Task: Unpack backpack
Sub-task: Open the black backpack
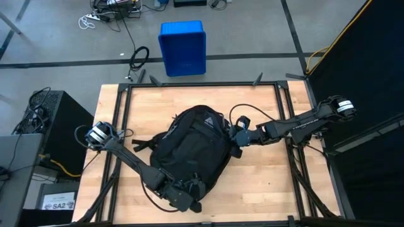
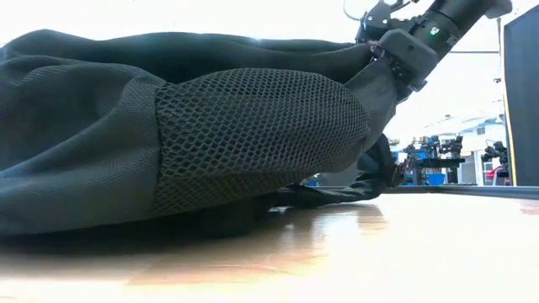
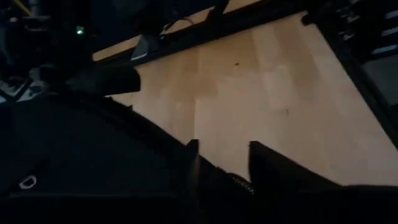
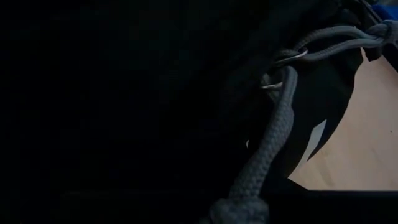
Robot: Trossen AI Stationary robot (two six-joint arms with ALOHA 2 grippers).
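At the backpack's (image 1: 192, 148) right flank, right gripper (image 1: 238, 133) clamped on a grey zipper cord (image 4: 273, 140). Left gripper (image 3: 221, 155), fingers slightly apart, at its near end. We judge unpacking barely begun: backpack mid-desk (image 1: 265, 183), nothing out.

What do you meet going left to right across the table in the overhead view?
Left arm's base → left tool → backpack → right tool → right arm's base.
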